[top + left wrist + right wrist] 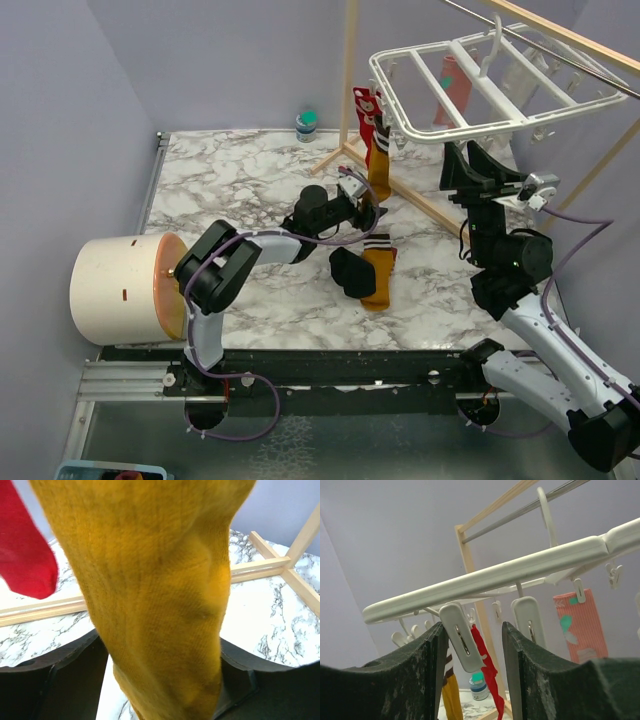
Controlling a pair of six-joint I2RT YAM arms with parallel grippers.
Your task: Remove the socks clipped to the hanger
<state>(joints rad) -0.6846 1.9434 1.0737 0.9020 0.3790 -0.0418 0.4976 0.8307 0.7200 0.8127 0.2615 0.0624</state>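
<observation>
The white hanger [500, 95] hangs at the upper right. Clipped to it are a mustard sock with a striped cuff [379, 165], a red sock [364, 108] and a pink sock [447, 85]. My left gripper [364, 207] is closing on the lower part of the mustard sock [160, 590], which fills the gap between its fingers [50, 680]. My right gripper [472, 627] stands open under the hanger's front bar [495, 577], with a white clip [461, 635] between its fingers. A black sock [349, 270] and a mustard sock [379, 278] lie on the table.
The wooden rack stand [350, 80] holds the hanger, and its base bars [425, 203] lie on the marble table. A small teal-lidded jar [307, 123] stands at the back. A cream cylinder [115, 290] lies at the left edge.
</observation>
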